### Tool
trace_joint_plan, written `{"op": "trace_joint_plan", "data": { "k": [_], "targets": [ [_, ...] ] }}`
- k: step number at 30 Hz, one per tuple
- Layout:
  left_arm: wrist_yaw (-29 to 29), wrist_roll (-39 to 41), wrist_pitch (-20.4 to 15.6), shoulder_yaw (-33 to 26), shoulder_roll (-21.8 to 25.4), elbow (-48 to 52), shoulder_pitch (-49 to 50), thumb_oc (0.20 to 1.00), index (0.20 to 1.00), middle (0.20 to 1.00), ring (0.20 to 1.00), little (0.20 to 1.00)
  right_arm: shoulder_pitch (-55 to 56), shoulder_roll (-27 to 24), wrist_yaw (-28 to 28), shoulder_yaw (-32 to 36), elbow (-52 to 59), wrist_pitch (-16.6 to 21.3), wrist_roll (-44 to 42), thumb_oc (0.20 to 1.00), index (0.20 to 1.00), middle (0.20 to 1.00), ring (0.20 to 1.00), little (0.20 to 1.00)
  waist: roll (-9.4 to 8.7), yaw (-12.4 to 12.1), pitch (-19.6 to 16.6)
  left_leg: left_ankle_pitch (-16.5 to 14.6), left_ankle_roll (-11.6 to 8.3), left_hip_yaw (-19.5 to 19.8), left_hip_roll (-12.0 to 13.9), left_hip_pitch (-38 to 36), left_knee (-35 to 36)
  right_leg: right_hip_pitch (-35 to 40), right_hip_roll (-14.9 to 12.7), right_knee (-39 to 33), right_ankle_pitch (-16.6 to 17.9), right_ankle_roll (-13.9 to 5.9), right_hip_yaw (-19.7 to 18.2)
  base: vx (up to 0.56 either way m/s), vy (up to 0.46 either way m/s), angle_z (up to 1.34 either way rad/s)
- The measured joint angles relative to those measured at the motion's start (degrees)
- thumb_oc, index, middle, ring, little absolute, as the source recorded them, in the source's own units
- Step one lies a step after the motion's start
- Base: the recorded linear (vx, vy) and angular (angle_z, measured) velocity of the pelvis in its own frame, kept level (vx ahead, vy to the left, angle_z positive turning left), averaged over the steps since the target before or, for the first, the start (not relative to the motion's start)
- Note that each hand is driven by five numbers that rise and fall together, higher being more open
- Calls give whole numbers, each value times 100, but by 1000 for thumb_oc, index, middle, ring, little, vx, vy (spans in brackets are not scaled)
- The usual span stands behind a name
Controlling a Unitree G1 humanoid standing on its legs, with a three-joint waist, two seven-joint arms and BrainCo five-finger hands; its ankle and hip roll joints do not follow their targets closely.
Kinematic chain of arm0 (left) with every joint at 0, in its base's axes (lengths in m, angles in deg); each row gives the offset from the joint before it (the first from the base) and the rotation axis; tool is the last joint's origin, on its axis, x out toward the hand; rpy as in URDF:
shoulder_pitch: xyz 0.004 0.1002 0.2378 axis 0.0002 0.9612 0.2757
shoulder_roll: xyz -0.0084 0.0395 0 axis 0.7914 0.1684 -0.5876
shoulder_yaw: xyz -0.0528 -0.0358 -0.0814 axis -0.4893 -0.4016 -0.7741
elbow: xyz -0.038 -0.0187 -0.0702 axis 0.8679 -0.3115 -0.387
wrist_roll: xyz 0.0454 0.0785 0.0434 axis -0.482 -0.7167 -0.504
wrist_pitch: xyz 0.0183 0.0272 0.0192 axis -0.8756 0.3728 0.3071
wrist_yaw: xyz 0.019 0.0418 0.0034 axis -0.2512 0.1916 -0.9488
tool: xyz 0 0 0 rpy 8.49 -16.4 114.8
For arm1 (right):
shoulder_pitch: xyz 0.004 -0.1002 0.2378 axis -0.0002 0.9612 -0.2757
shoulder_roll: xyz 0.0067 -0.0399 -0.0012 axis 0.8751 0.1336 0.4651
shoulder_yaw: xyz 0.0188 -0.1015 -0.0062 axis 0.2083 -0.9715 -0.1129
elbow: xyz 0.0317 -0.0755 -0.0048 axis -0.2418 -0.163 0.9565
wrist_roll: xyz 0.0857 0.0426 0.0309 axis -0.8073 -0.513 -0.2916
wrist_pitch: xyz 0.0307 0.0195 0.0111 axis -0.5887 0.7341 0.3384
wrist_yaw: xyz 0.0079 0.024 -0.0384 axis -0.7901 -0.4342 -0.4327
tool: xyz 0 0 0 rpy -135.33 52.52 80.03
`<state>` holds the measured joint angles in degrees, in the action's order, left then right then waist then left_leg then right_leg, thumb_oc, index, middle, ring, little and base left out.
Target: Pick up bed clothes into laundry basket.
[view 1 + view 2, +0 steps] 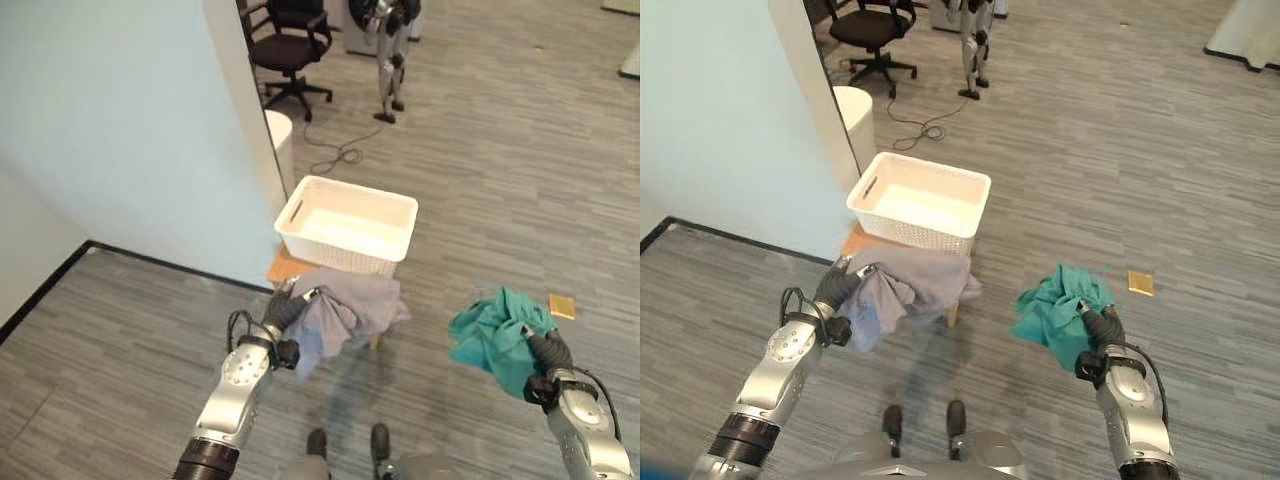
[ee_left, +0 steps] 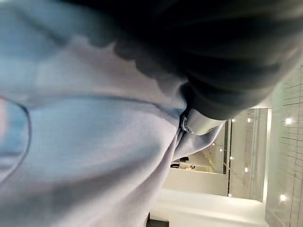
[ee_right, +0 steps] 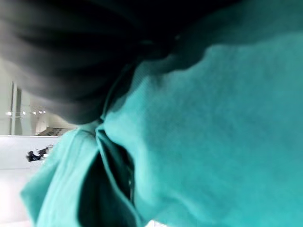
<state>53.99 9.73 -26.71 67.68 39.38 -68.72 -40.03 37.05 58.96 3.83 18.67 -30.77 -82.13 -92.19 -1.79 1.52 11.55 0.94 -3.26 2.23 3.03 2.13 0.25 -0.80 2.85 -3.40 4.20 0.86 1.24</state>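
As both garments hang limp and light, bunched grips suffice: the grey garment [image 1: 345, 305], frame centre, is clutched in the left hand [image 1: 283, 312]. The teal garment [image 1: 497, 335], lower right, is clutched in the right hand [image 1: 1102, 328]; the white basket [image 1: 299, 208] sits above centre.

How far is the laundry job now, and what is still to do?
Nothing is in the basket yet. The left hand holds the grey cloth just before the basket; the right hand holds the teal cloth off to the side. Both still must go in.

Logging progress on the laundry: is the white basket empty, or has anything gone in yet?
Empty: the white basket shows a bare bottom. The grey garment and teal garment hang outside it.
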Motion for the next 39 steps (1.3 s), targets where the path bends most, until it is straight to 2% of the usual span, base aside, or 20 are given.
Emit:
{"op": "trace_joint_plan", "data": {
  "k": [4, 7, 9, 11, 13, 15, 16, 17, 23, 24, 25, 26, 27, 31, 32, 34, 39],
  "targets": [
    [121, 243, 107, -61, 284, 434, 338, 200, 200, 200, 200, 200, -109, -170, -17, 170, 163, -145, 192, 200, 200, 200, 200, 200, 60, -40, -80, 147, 102, 2, -150, -144, 385, 6, -142, -66, 50, -99, -20, 79, 117, 3],
    [199, 313, 116, -75, 449, 453, 496, 200, 200, 200, 200, 200, -671, -785, -5, 139, -236, -178, 247, 200, 200, 200, 200, 200, 32, -103, -127, 206, 135, -12, -201, -248, 500, 40, -196, -89, 56, -130, -36, 17, 78, 1],
    [273, 478, 140, 60, 569, 454, 517, 200, 200, 200, 200, 200, -1281, -1447, 0, -64, -997, -177, 248, 200, 200, 200, 200, 200, -16, -193, -148, 217, 153, -16, -225, -253, 500, 45, -225, -102, 76, -160, -44, -7, 61, 0],
    [323, 701, 145, 149, 696, 471, 658, 200, 200, 200, 200, 200, -2058, -2134, 52, -659, -1897, -208, 288, 200, 200, 200, 200, 200, -118, -260, -182, 209, 150, -37, -246, -263, 504, 51, -240, -129, 94, -194, -86, 7, 46, -4],
    [351, 863, 134, 278, 867, 460, 801, 200, 200, 200, 200, 200, -2738, -2506, 107, -946, -2498, -196, 372, 200, 200, 200, 200, 200, -225, -412, -178, 197, 133, -21, -253, -251, 534, 106, -248, -201, 110, -216, -64, 20, 63, -3],
    [353, 916, 131, 436, 1054, 428, 895, 200, 200, 200, 200, 200, -3973, -3019, 270, -2083, -3444, -301, 394, 200, 200, 200, 200, 200, -304, -441, -149, 201, 140, -52, -250, -237, 530, 86, -245, -226, 115, -236, -103, -8, 25, -1],
    [350, 916, 121, 477, 1078, 422, 939, 200, 200, 200, 200, 200, -4324, -3220, 257, -2182, -3580, -306, 399, 200, 200, 200, 200, 200, -358, -551, -141, 221, 142, -32, -245, -207, 508, 45, -238, -228, 105, -254, -98, -25, 38, -2],
    [341, 915, 105, 471, 1091, 390, 1022, 200, 200, 200, 200, 200, -4866, -3367, 257, -2615, -3836, -308, 404, 200, 200, 200, 200, 200, -410, -609, -122, 224, 143, -49, -235, -217, 504, 32, -226, -228, 98, -273, -121, -15, 42, 0],
    [310, 914, 94, 480, 1124, 291, 1178, 200, 200, 200, 200, 200, -7094, -3470, 236, -3818, -4482, -205, 578, 200, 200, 200, 200, 200, -681, -969, -11, 236, 136, 12, -229, -74, 457, -56, -219, -233, 118, -282, -52, -20, 34, 5],
    [324, 914, 105, 498, 1155, 195, 1175, 200, 200, 200, 200, 200, -7594, -3453, 233, -4236, -4690, -177, 641, 200, 200, 200, 200, 200, -720, -992, 2, 236, 133, 7, -231, -14, 435, -110, -220, -234, 143, -303, -67, -20, 28, 4],
    [325, 913, 108, 498, 1173, 188, 1181, 200, 200, 200, 200, 200, -7681, -3454, 226, -4228, -4695, -163, 664, 200, 200, 200, 200, 200, -737, -1007, 16, 237, 132, 9, -233, -6, 436, -116, -223, -234, 162, -281, -59, -18, 43, 3],
    [357, 917, 101, 538, 1283, 116, 1205, 200, 200, 200, 200, 200, -7994, -3356, 217, -4390, -4918, -110, 694, 200, 200, 200, 200, 200, -778, -1111, 39, 232, 130, 11, -243, 10, 432, -126, -234, -233, 172, -284, -41, -14, 31, 4],
    [452, 921, 108, 582, 1472, 32, 1233, 200, 200, 200, 200, 200, -8457, -3153, 219, -4661, -5400, -121, 837, 200, 200, 200, 200, 200, -800, -1108, 45, 211, 124, 12, -251, 77, 386, -168, -243, -233, 174, -288, -41, -11, 36, 5],
    [684, 1090, 110, 606, 1828, -264, 1357, 200, 200, 200, 200, 200, -8963, -2873, 216, -4777, -5948, -153, 1207, 200, 200, 200, 200, 200, -836, -1325, 145, 195, 137, 20, -296, 232, 334, -276, -292, -233, 191, -311, -23, -2, 14, 3],
    [732, 1089, 114, 605, 1880, -325, 1348, 200, 200, 200, 200, 200, -9059, -2825, 212, -4881, -6081, -164, 1327, 200, 200, 200, 200, 200, -843, -1316, 158, 192, 137, 24, -307, 287, 308, -330, -298, -234, 192, -313, -22, -30, 18, 7],
    [757, 1089, 115, 607, 1993, -397, 1374, 200, 200, 200, 200, 200, -9195, -2779, 206, -4980, -6243, -179, 1566, 200, 200, 200, 200, 200, -856, -1437, 323, 166, 140, 43, -333, 471, 172, -436, -319, -234, 211, -332, 2, -66, 25, 6],
    [753, 1149, 111, 427, 1864, -507, 1463, 200, 200, 200, 200, 200, -9604, -2820, 174, -5174, -6683, -337, 2158, 200, 200, 200, 200, 200, -788, -1674, 715, 63, 131, 168, -356, 1079, -284, -773, -329, -233, 300, -363, 109, -75, 13, 11]
  ]
}}
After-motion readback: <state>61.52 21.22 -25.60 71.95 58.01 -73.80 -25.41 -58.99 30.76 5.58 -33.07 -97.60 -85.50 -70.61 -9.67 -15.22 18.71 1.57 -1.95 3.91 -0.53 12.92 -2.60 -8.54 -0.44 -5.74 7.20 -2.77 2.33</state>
